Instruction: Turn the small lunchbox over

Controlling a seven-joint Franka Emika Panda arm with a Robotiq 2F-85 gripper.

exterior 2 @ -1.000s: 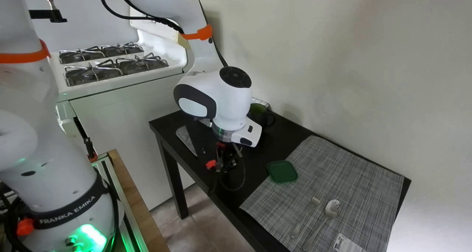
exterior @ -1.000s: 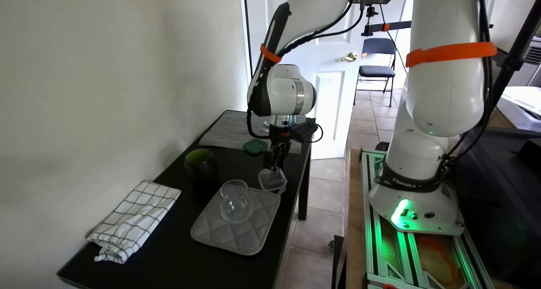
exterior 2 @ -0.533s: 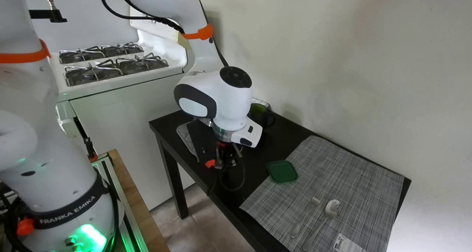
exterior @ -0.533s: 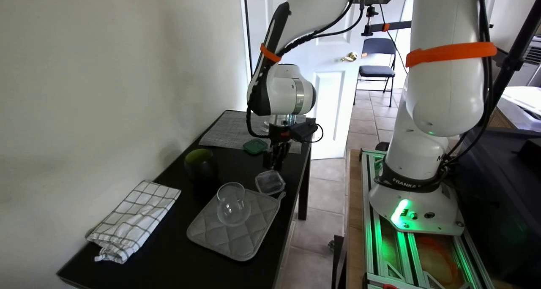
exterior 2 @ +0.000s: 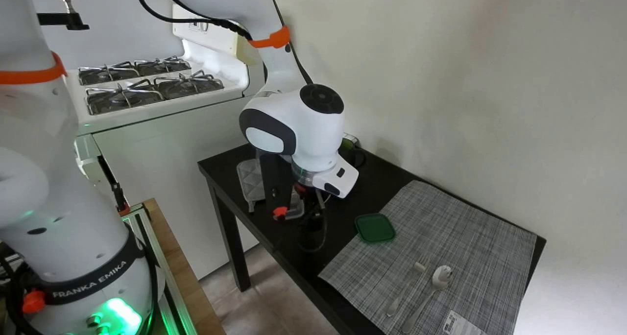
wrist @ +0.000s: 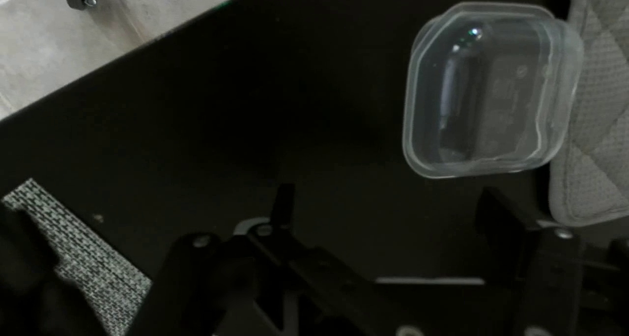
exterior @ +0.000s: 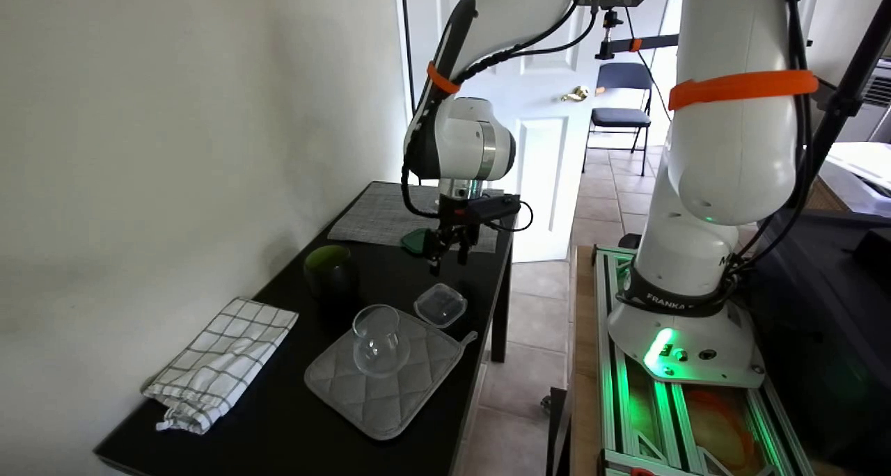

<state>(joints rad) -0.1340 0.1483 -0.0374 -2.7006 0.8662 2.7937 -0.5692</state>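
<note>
- The gripper (wrist: pixel 388 198) hangs over a dark table (exterior: pixel 292 427), fingers (wrist: pixel 283 206) spread wide, apart from the small lunchbox (exterior: pixel 440 305).
- The small lunchbox, clear plastic, lies near the table's right edge in an exterior view, at the far edge of a gray quilted pad (exterior: pixel 407 396); which way up cannot be told.
- A clear glass (exterior: pixel 381 344) stands on the pad; to the left there, a dark mug (exterior: pixel 331 278) and, nearer, a checked cloth (exterior: pixel 226 358).
</note>
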